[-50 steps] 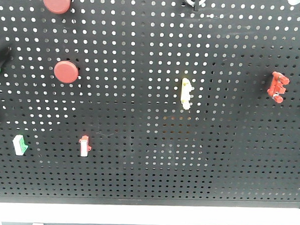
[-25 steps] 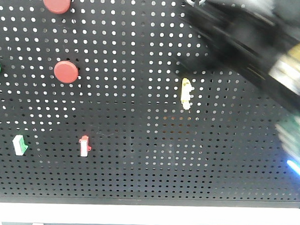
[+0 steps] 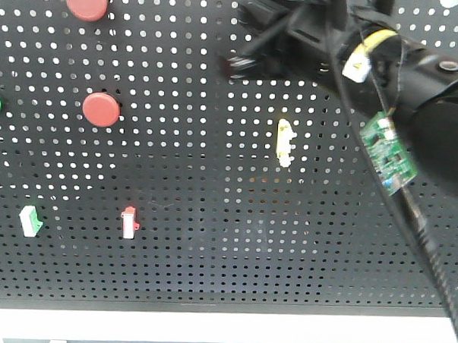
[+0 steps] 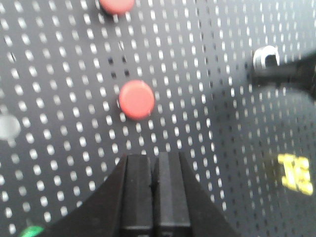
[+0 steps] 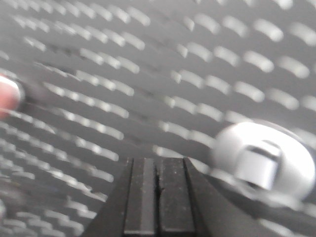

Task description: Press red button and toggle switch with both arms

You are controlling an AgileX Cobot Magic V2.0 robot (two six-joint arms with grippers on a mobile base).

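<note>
pegboard station: both pincers closed, each near its control

pegboard [image 3: 212, 216]: black, perforated. lower red button [image 4: 137, 99]: round, on the board's left half, straight ahead of the left gripper [image 4: 151, 162], with bare board showing between them. left gripper: fingers pressed flat together, nothing held. upper red button [image 3: 86, 0]: above the lower one, at the front view's top edge. toggle switch [image 5: 264, 160]: silver-white ring, stubby lever, blurred; just right of the right gripper [image 5: 158, 165]; contact cannot be told. right gripper: fingers likewise closed on nothing. right arm [image 3: 423, 81]: crosses the front view's upper right, covering most of the switch. pale yellow oblong piece [image 3: 285, 141]: mid-board, below the arm.
</note>
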